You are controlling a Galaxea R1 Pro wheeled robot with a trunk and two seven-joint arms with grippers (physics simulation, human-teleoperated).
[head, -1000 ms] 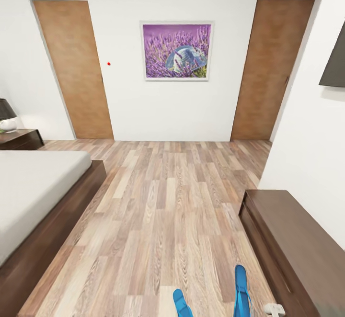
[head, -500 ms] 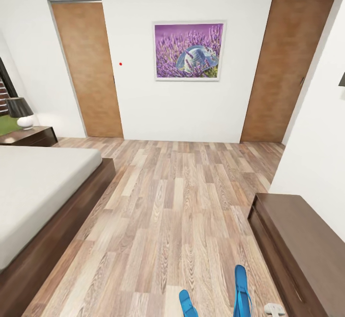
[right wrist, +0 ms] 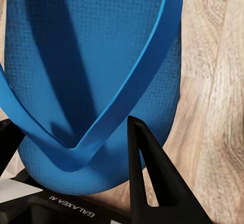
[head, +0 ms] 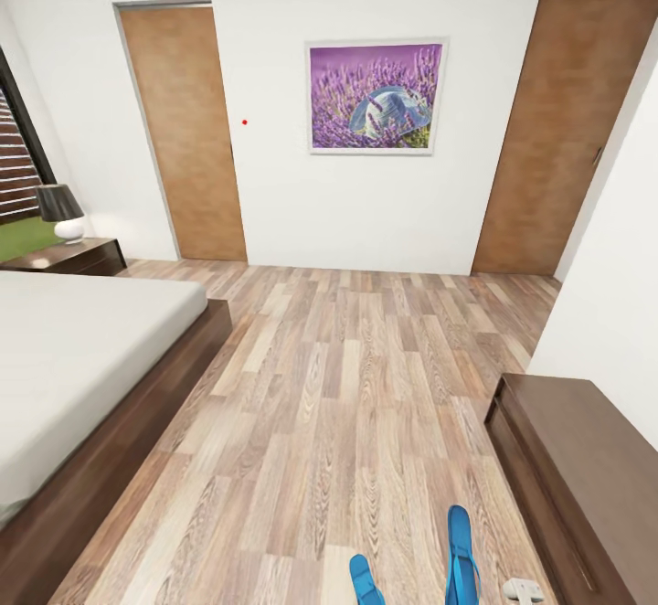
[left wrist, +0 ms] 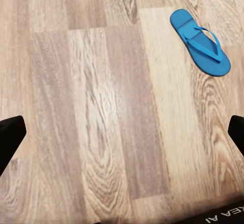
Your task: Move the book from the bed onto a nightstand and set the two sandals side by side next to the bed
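Your head camera has swung to the left over the last second, so the whole picture slid to the right. The room did not move, you did.

The bed [head: 82, 349] now takes up more of the left side. The nightstand [head: 78, 258] at its far corner has come into full view, with its lamp [head: 62, 212] on top. A dark window edge [head: 14, 157] now peeks in beside it. The lavender picture [head: 376, 98] and the two doors have drifted right. The low brown cabinet [head: 585, 459] along the right wall shows less than before.

This is good for you, because you are turning to face the bed, where both sandals must go.

One blue sandal [head: 461, 555] is held in your right gripper, above the floor strip beside the cabinet's front edge. The other sandal [head: 366, 582] is just left of it. Both are well apart from the bed.

Your left gripper [left wrist: 122, 137] hangs over bare floor with its fingers wide apart and nothing between them. The second sandal [left wrist: 200, 41] lies off to one side of it.

Your right gripper [right wrist: 68, 125] has a black finger on each side of the first sandal [right wrist: 91, 71]. It looks like a grip, and the sandal moved along with you as you turned, so you are holding it.

The book job comes later.
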